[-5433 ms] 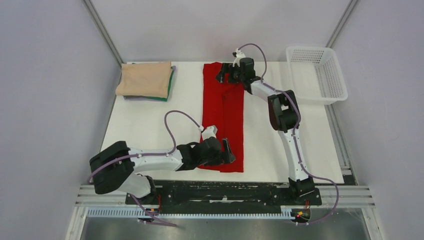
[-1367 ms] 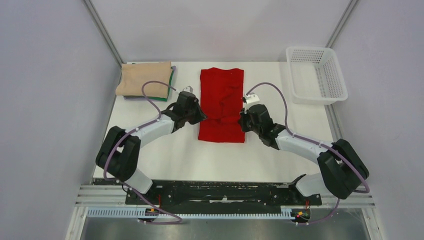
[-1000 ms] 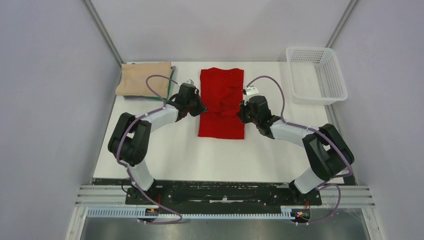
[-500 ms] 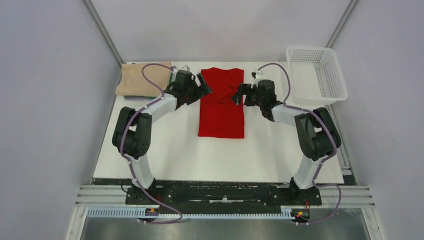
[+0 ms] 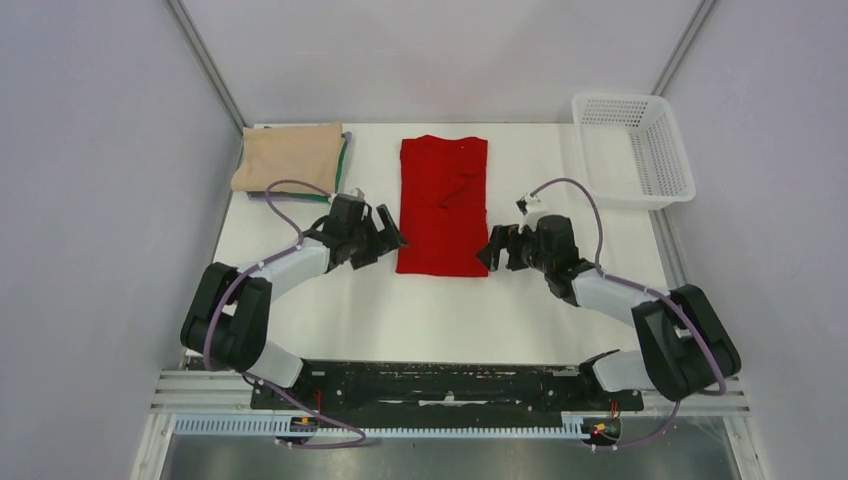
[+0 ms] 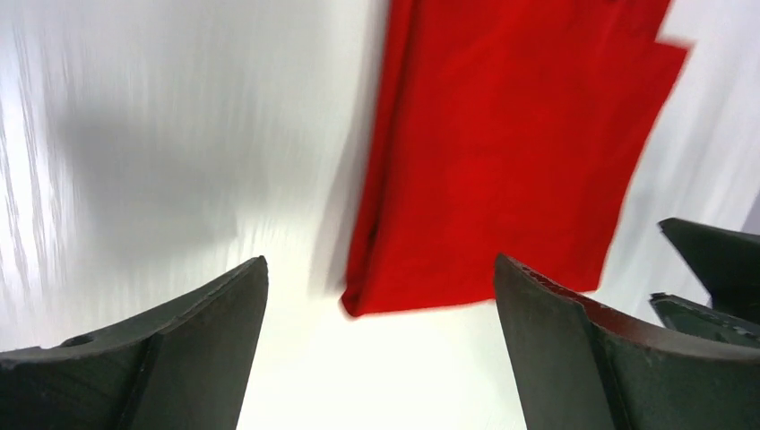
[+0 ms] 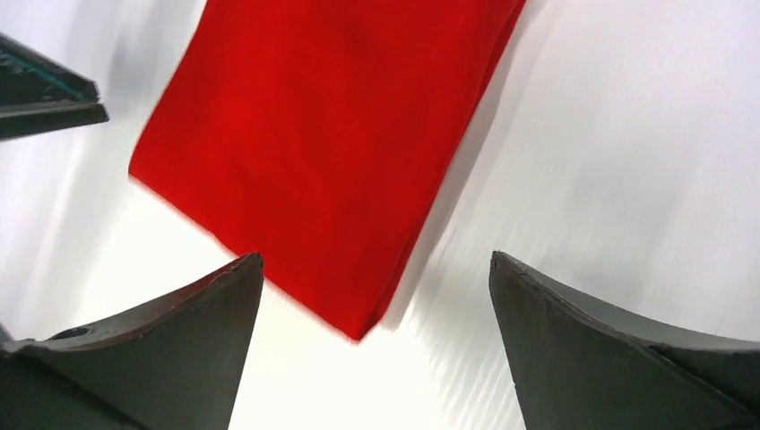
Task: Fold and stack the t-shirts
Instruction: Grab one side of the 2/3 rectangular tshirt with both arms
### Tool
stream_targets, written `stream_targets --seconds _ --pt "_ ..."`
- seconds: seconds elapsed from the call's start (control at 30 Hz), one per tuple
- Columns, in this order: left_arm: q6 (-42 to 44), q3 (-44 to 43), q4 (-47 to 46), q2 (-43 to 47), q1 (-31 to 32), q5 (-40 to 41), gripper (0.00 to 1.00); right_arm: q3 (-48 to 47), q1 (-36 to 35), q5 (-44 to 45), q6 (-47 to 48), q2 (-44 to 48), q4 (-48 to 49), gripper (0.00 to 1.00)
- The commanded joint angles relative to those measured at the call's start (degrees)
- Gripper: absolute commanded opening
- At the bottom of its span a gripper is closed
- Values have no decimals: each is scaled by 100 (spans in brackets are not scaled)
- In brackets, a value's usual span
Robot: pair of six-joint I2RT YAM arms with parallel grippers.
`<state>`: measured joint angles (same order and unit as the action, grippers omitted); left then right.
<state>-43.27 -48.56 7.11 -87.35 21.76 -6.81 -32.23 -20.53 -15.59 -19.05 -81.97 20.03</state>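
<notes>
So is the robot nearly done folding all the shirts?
Partly. Done: the folded beige cloth shirt sits on the dark green shirt at the far left. In hand: nothing; the left gripper and right gripper stand open by the near corners of the long-folded bright red shirt. Left: probably one more fold, then stacking it on those.
</notes>
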Motion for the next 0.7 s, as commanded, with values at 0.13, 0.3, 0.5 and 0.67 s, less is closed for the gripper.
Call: stream_targets --seconds 0.13,0.3,0.5,0.67 --pt "-269 813 -347 336 191 -487 97 1080 -275 -132 442 1122 58 98" --pt "-345 840 -480 37 313 -554 77 1235 -313 -147 456 1162 153 98" --pt "-358 822 -522 -286 367 -609 45 1286 -387 19 541 1162 290 98" --pt "-404 818 -560 -500 391 -495 30 1240 -444 97 607 1010 283 98"
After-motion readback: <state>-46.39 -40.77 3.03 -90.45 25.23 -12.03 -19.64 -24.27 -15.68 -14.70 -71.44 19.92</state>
